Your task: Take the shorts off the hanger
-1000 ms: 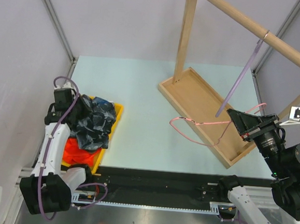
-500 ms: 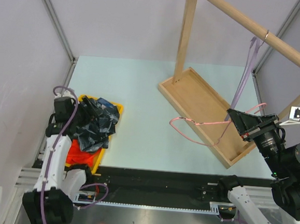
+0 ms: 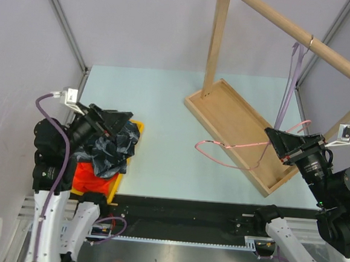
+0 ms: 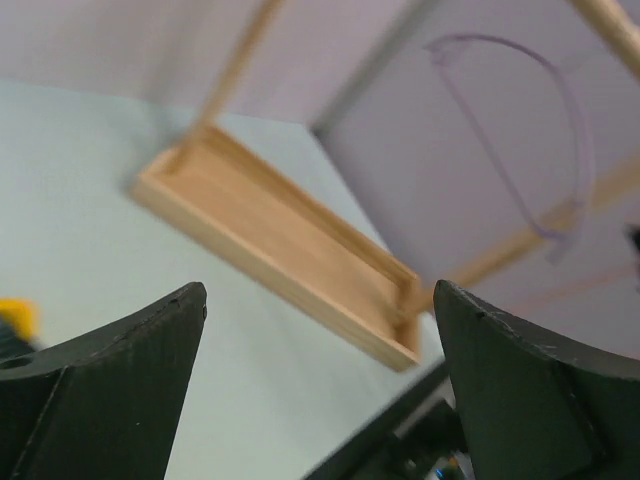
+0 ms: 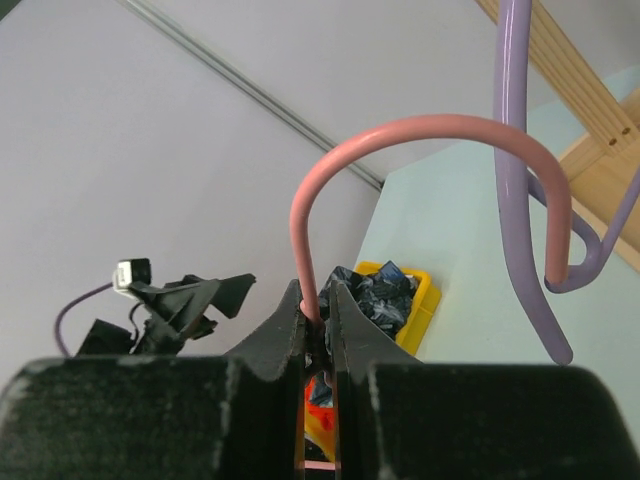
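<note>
- The shorts are both in the yellow bin [image 3: 138, 127]. The dark pair [image 3: 110, 147] now lies loose on top of the orange pair [image 3: 91, 176], where a second ago the left gripper [image 3: 120, 117] was clamped down on it.
- The left arm [image 3: 50, 157] has lifted off the bin and bends back over its base. Its gripper hovers high above the heap, fingers spread wide and holding nothing.
- The right arm [image 3: 339, 204] stands well apart from the bin, across the table, wrist raised. The right gripper [image 5: 318, 300] is clenched on the pink hanger [image 3: 225, 148].
- The pink hanger is bare and juts out toward the bin.
- The purple hanger [image 3: 285, 97], also bare, hangs from the rod [image 3: 274, 20], farthest from the bin.
- With both pairs dropped and both hangers bare, the task looks far from finished.
</note>
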Available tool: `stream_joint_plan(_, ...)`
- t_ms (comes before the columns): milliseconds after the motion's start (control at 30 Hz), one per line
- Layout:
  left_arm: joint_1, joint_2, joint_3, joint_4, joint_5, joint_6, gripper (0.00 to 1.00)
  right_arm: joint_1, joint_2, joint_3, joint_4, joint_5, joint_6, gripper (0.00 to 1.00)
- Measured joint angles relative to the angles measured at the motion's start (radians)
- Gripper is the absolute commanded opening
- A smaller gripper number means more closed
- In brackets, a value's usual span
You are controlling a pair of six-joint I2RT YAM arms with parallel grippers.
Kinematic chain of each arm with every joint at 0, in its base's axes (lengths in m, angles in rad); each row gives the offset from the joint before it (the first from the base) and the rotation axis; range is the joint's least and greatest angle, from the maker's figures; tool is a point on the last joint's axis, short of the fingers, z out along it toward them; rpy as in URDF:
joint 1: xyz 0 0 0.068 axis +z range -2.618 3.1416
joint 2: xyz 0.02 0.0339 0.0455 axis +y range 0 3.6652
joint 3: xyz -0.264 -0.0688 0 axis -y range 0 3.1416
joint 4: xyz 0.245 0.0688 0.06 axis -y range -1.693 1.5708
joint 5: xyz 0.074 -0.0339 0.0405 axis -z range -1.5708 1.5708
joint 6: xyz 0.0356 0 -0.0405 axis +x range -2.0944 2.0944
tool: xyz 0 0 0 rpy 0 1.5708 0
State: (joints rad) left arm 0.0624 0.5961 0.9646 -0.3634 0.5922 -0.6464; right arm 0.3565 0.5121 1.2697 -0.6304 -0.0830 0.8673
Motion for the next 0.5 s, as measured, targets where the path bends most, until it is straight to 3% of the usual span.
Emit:
stream_joint_plan(133, -0.285, 0.028, 0.094, 0.064, -0.001, -0.047, 1.00, 0.001, 0.000, 0.000, 0.000, 0.000, -0.044, 0.00)
stream_joint_plan(500, -0.773, 0.227, 0.463, 0.029, -0.045, 0.033, 1.00, 0.003, 0.000, 0.000, -0.010, -0.001, -0.132, 0.00)
